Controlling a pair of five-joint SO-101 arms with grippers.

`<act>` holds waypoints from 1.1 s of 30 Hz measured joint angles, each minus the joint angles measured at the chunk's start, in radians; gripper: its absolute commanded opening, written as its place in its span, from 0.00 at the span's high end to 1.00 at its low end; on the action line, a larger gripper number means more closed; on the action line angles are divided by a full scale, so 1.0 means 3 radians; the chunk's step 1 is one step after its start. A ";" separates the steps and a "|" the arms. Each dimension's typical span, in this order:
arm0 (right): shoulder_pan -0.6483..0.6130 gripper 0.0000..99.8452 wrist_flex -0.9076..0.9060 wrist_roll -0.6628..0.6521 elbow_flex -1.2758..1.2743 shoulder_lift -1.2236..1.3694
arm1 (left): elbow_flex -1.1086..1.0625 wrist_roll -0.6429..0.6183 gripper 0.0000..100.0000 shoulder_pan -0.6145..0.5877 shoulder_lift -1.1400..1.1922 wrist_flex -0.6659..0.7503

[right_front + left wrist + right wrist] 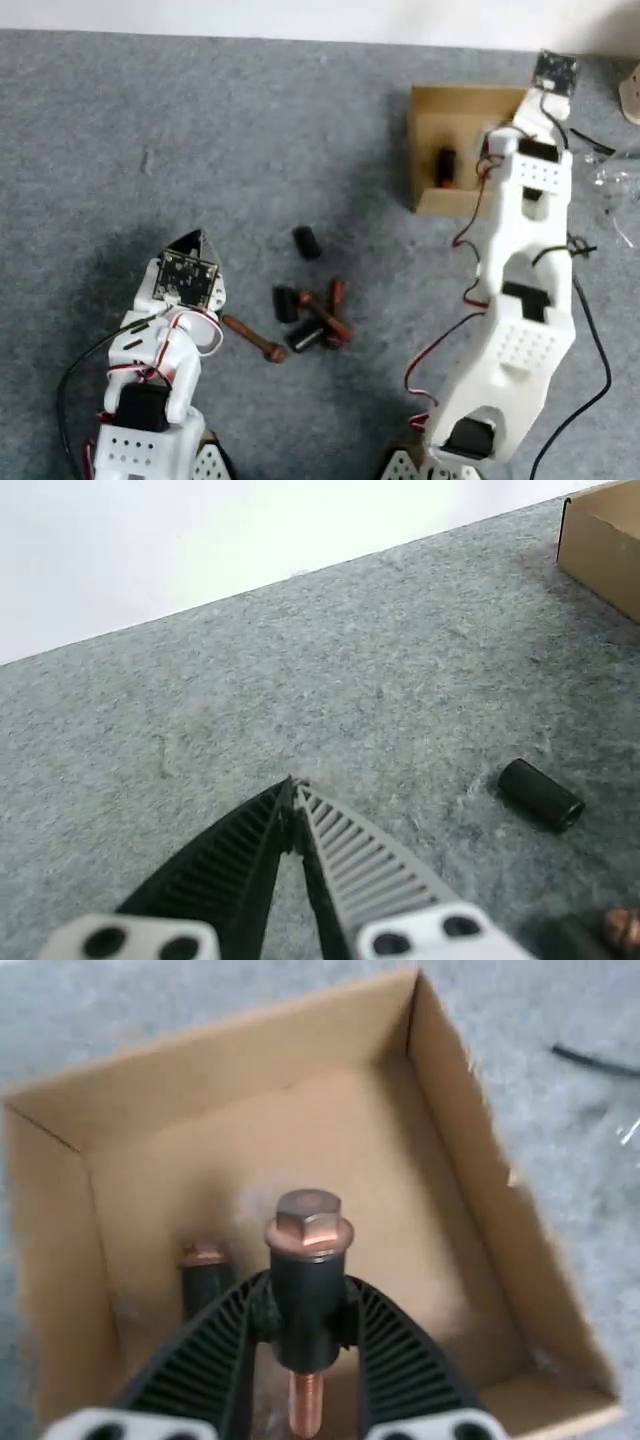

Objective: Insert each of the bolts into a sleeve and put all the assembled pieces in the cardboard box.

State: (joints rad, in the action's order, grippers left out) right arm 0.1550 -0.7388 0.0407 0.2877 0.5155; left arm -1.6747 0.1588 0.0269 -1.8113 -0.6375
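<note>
My right gripper (308, 1305) hangs over the open cardboard box (250, 1070), shut on an assembled piece (308, 1260): a copper bolt standing upright in a black sleeve. A second assembled piece (205, 1275) lies on the box floor beside it. The box (440, 98) sits at the back right with that piece (446, 165) inside. My left gripper (292, 788) is shut and holds nothing, low over the grey mat. A lone black sleeve (540, 793) lies apart from it. Loose bolts (253, 338) (325, 315) and sleeves (285, 303) (306, 242) lie mid-table.
The grey felt mat (150, 130) covers the table, with bare room at the back left. Cables and small parts (610, 170) lie to the right of the box. The right arm's white body (520, 300) stretches from the front edge to the box.
</note>
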 measured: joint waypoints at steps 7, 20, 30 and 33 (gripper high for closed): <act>-0.0010 1.00 0.0000 0.0015 0.0010 0.0389 | 0.0000 0.0000 0.99 0.0000 0.0000 0.0000; -0.0015 0.87 0.0000 0.0276 0.0199 0.0665 | 0.0000 0.0000 0.99 0.0000 0.0000 0.0000; -0.0138 0.78 -0.0143 -0.0077 0.0256 0.0665 | 0.0000 0.0000 0.99 0.0000 0.0000 0.0000; -0.0138 0.78 -0.0292 -0.0077 0.0266 0.0665 | 0.0000 0.0000 0.99 0.0000 0.0000 0.0000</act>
State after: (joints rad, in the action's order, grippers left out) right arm 0.1135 -0.8263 0.0176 0.3675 0.7150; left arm -1.6747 0.1588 0.0269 -1.8113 -0.6375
